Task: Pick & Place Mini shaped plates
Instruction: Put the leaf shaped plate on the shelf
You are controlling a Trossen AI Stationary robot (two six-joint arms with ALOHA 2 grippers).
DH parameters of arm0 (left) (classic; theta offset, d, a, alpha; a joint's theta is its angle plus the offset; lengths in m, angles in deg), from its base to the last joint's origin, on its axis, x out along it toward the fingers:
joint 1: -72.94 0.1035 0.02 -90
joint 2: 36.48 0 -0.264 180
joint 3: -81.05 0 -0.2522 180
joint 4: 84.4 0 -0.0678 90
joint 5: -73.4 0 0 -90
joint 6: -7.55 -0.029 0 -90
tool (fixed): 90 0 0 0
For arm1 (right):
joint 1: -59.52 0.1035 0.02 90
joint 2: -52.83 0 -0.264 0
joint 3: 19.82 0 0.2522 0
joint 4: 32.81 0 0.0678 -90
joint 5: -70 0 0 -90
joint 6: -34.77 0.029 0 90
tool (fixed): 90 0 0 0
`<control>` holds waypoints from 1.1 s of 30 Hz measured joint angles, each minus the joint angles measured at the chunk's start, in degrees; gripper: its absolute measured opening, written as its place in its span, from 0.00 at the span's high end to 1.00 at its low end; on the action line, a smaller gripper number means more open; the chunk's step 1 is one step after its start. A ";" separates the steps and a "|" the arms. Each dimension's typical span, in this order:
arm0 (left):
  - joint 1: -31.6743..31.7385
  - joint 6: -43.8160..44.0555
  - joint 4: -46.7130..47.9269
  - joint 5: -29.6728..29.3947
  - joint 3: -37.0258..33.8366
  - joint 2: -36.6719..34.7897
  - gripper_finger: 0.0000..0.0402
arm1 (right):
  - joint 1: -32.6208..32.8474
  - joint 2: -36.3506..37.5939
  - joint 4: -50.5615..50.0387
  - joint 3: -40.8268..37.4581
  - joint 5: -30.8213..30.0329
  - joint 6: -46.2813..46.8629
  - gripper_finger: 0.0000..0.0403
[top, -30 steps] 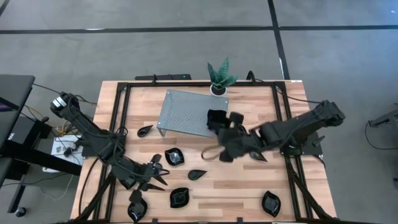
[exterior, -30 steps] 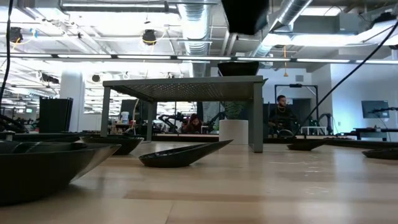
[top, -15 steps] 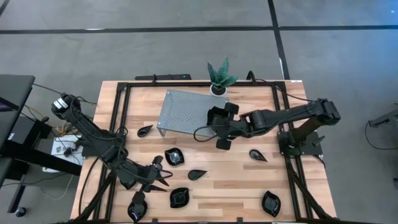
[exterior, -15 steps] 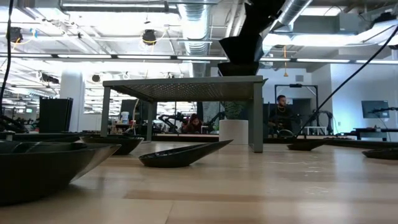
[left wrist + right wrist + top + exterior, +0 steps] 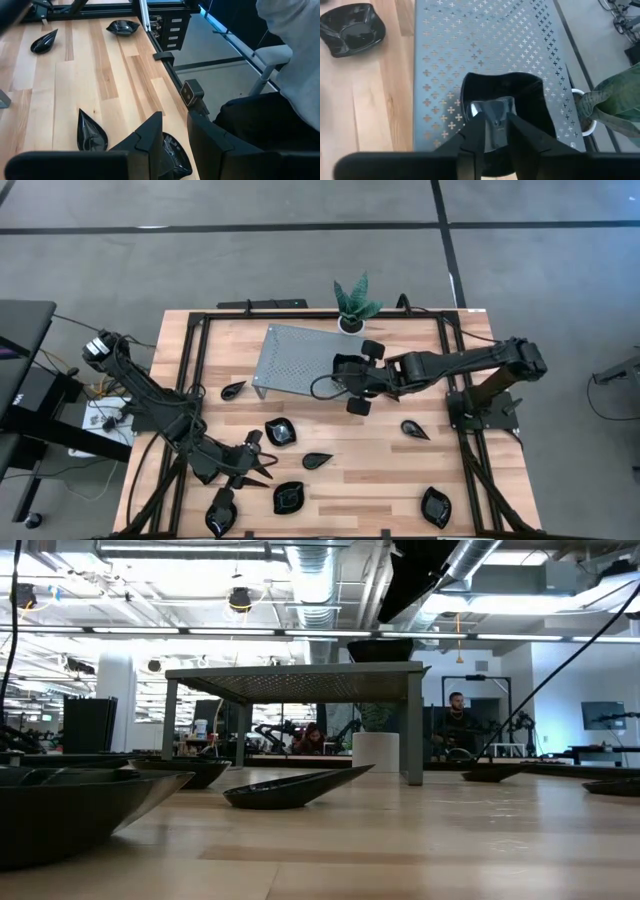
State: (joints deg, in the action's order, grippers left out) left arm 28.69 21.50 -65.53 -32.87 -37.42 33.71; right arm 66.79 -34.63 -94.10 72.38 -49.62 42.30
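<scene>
At the left we keep our left gripper point(image 5: 262, 467) well above the near part of the table point(image 5: 380, 465), its fingers spread apart with nothing between them. A teardrop dish point(image 5: 90, 133) lies below them and a wavy-rimmed dish point(image 5: 172, 157) sits right under the fingertips. More black dishes are scattered near that arm, among them a square dish point(image 5: 280, 432) and a leaf dish point(image 5: 233, 390) by the metal stand point(image 5: 295, 362).

In the middle, our right gripper point(image 5: 496, 131) reaches over the stand's right end, where a square wavy-rimmed plate point(image 5: 512, 91) sits on the perforated top. The fingers are close together over the plate's near rim. They are opening and letting it go.

To finish this placement well, we should make sure the plate lies flat and fully on the perforated surface, clear of the edge. Then we keep opening slowly and lift straight up, so a fingertip does not drag the glossy rim off the stand.

Further right, a small dish point(image 5: 414, 429) and another dish point(image 5: 436, 507) wait on the wood. The potted plant point(image 5: 352, 302) stands behind the stand.
</scene>
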 joint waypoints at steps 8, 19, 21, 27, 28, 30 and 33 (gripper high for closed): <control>0.00 2.13 0.00 -0.02 0.00 0.00 0.77 | 5.26 0.00 4.03 0.00 4.83 4.49 0.78; -1.20 4.28 -0.04 -0.04 0.00 1.78 0.72 | 23.69 0.04 9.83 -0.19 -1.85 8.39 0.79; -1.20 5.89 -0.02 0.00 0.00 3.07 0.68 | 25.81 0.15 11.75 -2.25 -3.66 8.89 0.79; -0.94 9.18 0.01 -0.02 0.00 9.04 0.57 | 26.77 0.15 29.35 -15.73 2.61 10.95 0.79; -0.96 9.42 -0.04 0.00 0.00 10.23 0.56 | 26.37 0.13 33.44 -18.44 4.49 11.89 0.79; -0.98 9.74 -0.11 0.02 0.00 12.55 0.55 | 25.27 0.09 41.68 -23.02 7.33 12.92 0.79; -1.07 13.01 -1.00 1.58 0.00 15.36 0.55 | 23.68 0.11 48.91 -27.34 9.27 11.84 0.79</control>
State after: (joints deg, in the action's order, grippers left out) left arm 27.62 34.51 -66.53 -31.29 -37.42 49.07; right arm 90.46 -34.52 -45.19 45.03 -40.36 54.14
